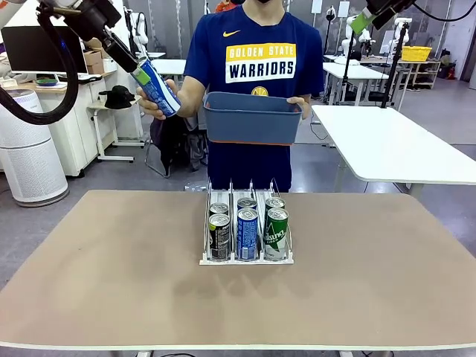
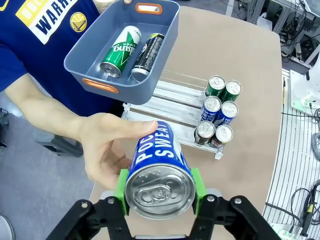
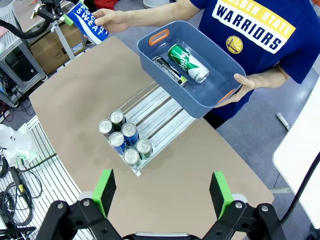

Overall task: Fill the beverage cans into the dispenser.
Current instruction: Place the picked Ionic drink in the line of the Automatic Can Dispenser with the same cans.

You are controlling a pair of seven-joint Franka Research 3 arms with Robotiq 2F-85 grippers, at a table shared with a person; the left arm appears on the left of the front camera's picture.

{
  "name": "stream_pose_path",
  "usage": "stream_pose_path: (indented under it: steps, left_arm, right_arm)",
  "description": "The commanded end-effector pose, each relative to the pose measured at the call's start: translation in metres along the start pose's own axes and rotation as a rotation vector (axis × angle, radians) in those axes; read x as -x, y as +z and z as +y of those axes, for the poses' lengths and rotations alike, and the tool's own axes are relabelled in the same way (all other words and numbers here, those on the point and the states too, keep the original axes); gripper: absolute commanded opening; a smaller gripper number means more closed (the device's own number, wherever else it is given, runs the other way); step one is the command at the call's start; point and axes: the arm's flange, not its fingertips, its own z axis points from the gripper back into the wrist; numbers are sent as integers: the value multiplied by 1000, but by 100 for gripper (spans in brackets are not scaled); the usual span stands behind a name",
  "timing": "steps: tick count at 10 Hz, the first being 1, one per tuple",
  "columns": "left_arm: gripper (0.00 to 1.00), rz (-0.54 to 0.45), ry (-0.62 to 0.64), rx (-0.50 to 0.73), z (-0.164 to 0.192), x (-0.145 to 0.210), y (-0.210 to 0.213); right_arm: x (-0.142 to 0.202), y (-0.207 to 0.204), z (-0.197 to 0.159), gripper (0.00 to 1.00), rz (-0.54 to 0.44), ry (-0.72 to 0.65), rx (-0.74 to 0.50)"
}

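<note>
High at the table's far left, my left gripper (image 1: 143, 73) is shut on a blue-and-white beverage can (image 1: 158, 91). In the left wrist view the can's (image 2: 159, 172) silver top faces the camera between the green pads (image 2: 122, 192). The person's hand (image 2: 107, 145) also rests on this can. The dispenser (image 1: 245, 195) stands mid-table with several cans (image 1: 247, 232) at its near end, two per lane. My right gripper (image 3: 162, 192) is open and holds nothing, high over the table's right side (image 1: 362, 21).
The person at the far side holds a blue plastic bin (image 1: 253, 119) above the table's far edge. In it lie a green can (image 2: 120, 52) and a black can (image 2: 147, 50). The rear of the dispenser lanes (image 3: 160, 112) is bare.
</note>
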Motion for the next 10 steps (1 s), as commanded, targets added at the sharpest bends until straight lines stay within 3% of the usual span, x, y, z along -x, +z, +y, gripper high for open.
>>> stream_pose_path:
  steps: [1,10]
  left_arm:
    - [38,-2,-1,-7,0,0,3]
    - [38,-2,-1,-7,0,0,3]
  right_arm:
    - [0,-1,1,100,-11,-13,-16]
    - [0,-1,1,100,-11,-13,-16]
